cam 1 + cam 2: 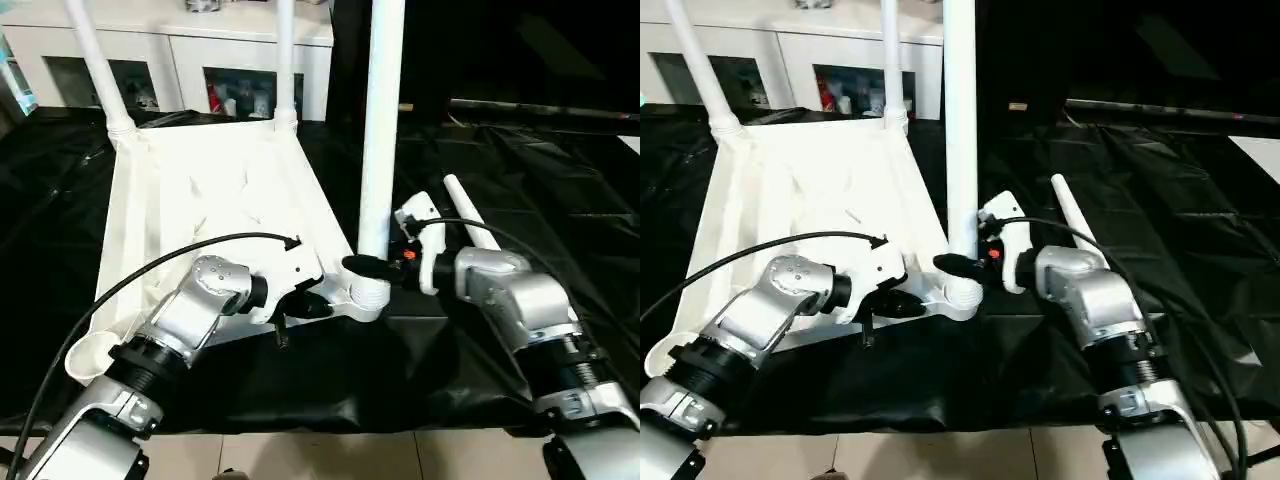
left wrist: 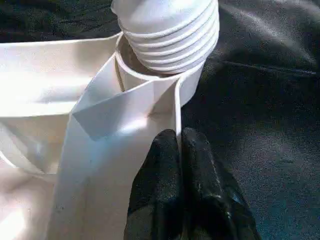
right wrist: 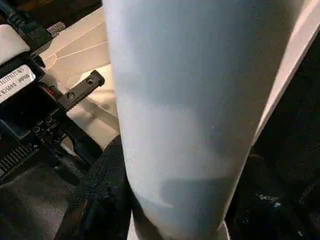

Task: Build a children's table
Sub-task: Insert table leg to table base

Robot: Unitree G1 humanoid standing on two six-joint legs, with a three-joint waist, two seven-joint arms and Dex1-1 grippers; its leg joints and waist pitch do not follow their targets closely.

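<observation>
I am seating the third leg (image 1: 380,130) in the tabletop (image 1: 200,210) socket (image 2: 150,75): right jaws are gripping it, left jaws are pinching shut on the rim. Next: press down and twist.

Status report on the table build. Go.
Left gripper shut on tabletop edge beside near-right socket. Right gripper closed around third leg, upright in that socket. Two far legs in. Fourth leg lying on black cloth.

black cloth (image 1: 560,190): crinkled, covers the work surface from 9 to 3 o'clock | white cabinet (image 1: 180,60): at 11 o'clock behind the cloth, coloured items behind its glass doors | pale tiled floor (image 1: 330,455): strip at 6 o'clock
</observation>
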